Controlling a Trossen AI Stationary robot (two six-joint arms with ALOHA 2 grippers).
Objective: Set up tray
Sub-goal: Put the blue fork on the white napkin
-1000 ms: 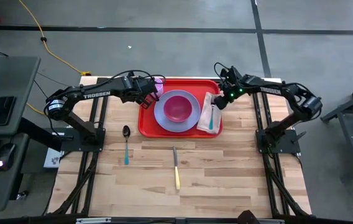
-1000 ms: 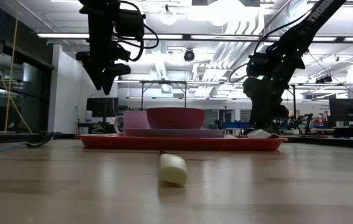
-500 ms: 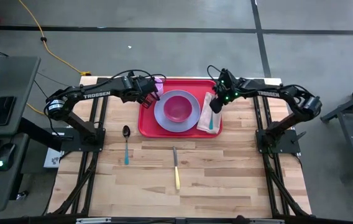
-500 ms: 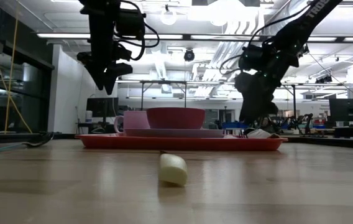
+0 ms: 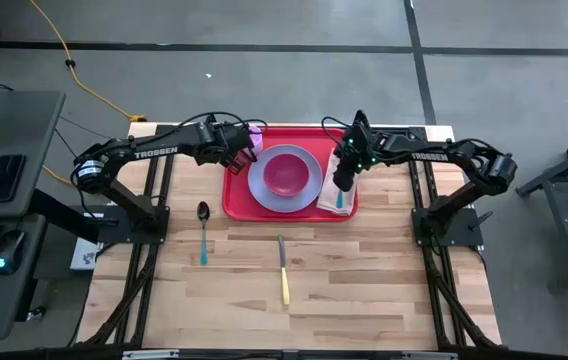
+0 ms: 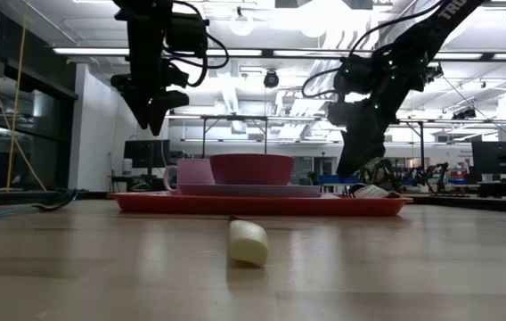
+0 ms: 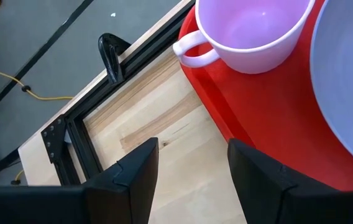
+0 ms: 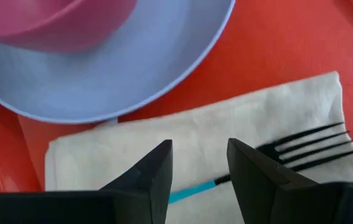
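The red tray lies at the table's far middle. On it a lavender plate bears a pink bowl. A pale pink mug stands in the tray's far left corner. A white napkin with a black-tined, teal-handled fork on it lies along the tray's right side. My left gripper hangs open above the tray's left edge beside the mug. My right gripper hangs open just above the napkin, between plate and fork, touching nothing.
A teal-handled spoon lies on the bare wood left of the tray. A yellow-handled knife lies nearer the front, and its handle end shows in the low view. The table's near half is plain wood.
My right gripper has swung toward the table's left, from the tray's right edge to a spot over the napkin near the plate, and has rolled somewhat about its own axis. Its fingers stay as far apart as before. The left arm has kept still.
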